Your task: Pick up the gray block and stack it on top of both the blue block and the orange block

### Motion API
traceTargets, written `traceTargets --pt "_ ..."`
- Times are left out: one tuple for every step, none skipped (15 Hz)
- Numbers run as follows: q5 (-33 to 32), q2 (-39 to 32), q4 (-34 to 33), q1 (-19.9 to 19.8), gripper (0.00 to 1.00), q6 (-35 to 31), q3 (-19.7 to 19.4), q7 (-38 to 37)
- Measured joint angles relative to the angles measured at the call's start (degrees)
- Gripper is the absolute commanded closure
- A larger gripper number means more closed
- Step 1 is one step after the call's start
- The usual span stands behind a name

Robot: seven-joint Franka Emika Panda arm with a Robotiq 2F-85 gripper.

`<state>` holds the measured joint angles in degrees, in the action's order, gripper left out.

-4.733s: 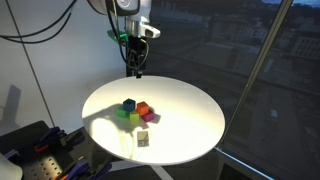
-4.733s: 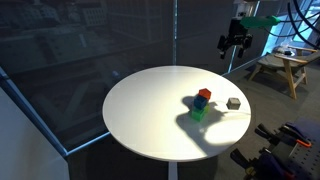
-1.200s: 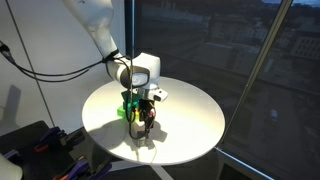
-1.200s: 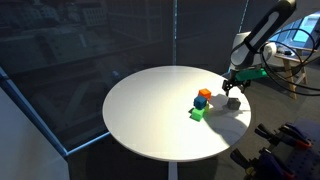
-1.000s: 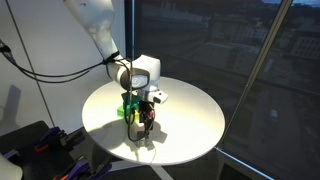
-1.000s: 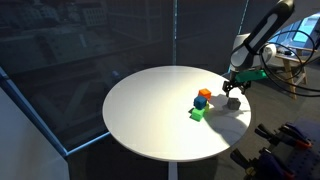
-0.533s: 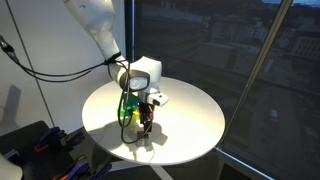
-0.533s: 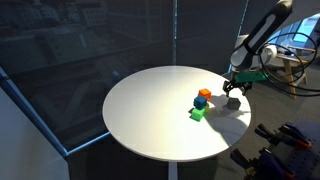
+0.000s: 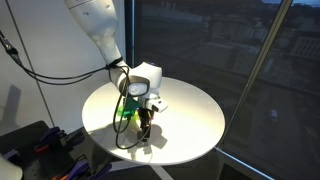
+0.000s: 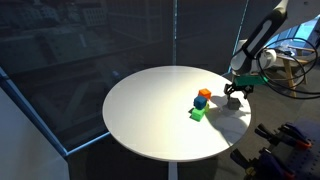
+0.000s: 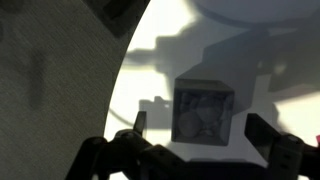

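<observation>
Claw [image 11: 197,121] released, fingers spread either side of gray block [image 11: 203,110], not touching it. Gray block sits on white table [image 10: 140,110], near rim. Past gray block: blue block [image 10: 202,101], orange block [image 10: 204,93] close together; green block [image 10: 197,113] alongside.

A robotics lab in a glass-walled room, seen by day: a white arm [image 9: 95,25] trailing black cables [image 9: 40,62] works over a round white table [image 9: 195,115]. Floor-to-ceiling glass [image 10: 80,50] looks out on dark buildings. Clamps and gear [image 9: 35,145] crowd one corner; a wooden armchair [image 10: 285,66] stands behind.
</observation>
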<state>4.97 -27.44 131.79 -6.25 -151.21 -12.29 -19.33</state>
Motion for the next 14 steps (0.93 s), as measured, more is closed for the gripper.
traceTargets --pt "0.00 -0.49 -0.05 0.00 0.00 -0.18 -0.09 -0.29" --pt "0.00 -0.97 -0.13 0.00 0.00 -0.30 -0.17 -0.62" --pt "0.01 -1.43 -0.23 0.00 0.00 -0.36 -0.25 -0.87" --pt "0.01 -1.83 -0.35 0.00 0.00 -0.38 -0.32 -1.01" --pt "0.01 -2.17 -0.46 0.00 0.04 -0.40 -0.38 -1.08" --pt "0.01 -2.42 -0.52 0.00 0.27 -0.43 -0.41 -1.12" --pt "0.01 -2.60 -0.56 0.00 0.28 -0.46 -0.42 -1.14" --pt "0.02 -2.72 -0.60 0.01 0.31 -0.49 -0.42 -1.16" --pt "0.02 -2.75 -0.61 0.03 0.39 -0.50 -0.42 -1.16" --pt "0.02 -2.76 -0.62 0.05 0.48 -0.50 -0.42 -1.16" --pt "0.02 -2.75 -0.63 0.06 0.55 -0.50 -0.42 -1.16" --pt "0.02 -2.75 -0.63 0.08 0.64 -0.50 -0.42 -1.16" --pt "0.02 -2.74 -0.64 0.12 0.68 -0.50 -0.42 -1.16" --pt "0.02 -2.64 -0.65 0.16 0.68 -0.49 -0.45 -1.16"
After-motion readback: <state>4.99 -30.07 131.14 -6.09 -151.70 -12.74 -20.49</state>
